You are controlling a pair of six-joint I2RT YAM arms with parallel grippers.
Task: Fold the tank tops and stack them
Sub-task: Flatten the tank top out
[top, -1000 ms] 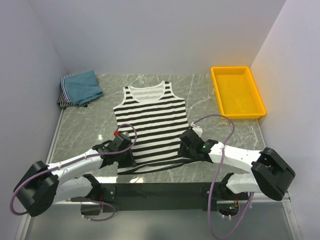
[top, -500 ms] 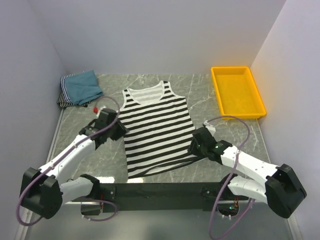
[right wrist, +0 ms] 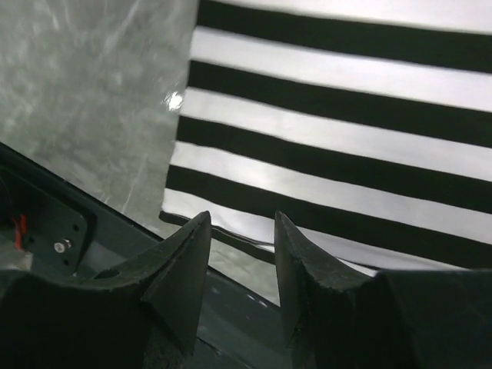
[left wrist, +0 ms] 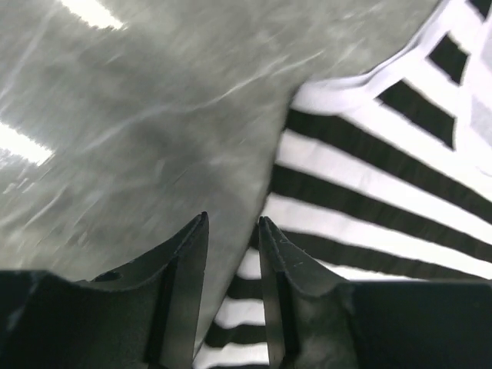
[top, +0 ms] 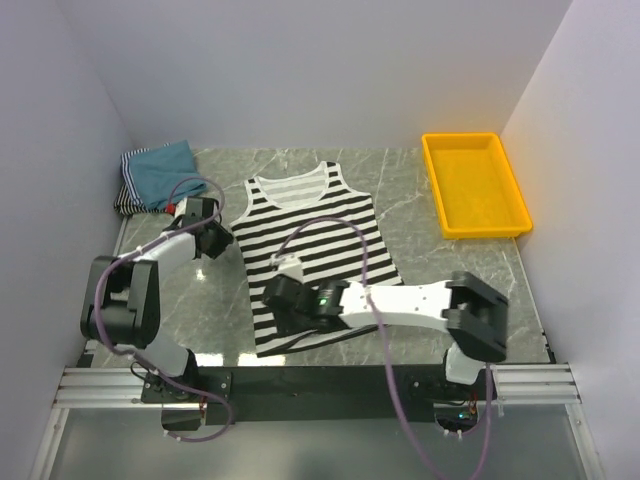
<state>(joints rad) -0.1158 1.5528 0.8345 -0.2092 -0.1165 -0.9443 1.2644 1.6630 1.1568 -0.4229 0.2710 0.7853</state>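
Progress partial: folded teal top (top: 165,170) sits stacked at the far-left corner of the table (top: 430,262), while striped tank top (top: 315,250) lies flat and unfolded in the middle. Left gripper (left wrist: 232,223) is at its armhole edge and right gripper (right wrist: 242,223) over its near hem corner. Both have fingers apart, empty. Folding and stacking it remains.

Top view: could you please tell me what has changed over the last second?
The left pincer released the near-left hem corner of the striped top and moved back to its left armhole edge. The right pincer, open, swung from the near-right corner to the near-left one. The hem slid slightly right. The folded pile and yellow tray stayed put.
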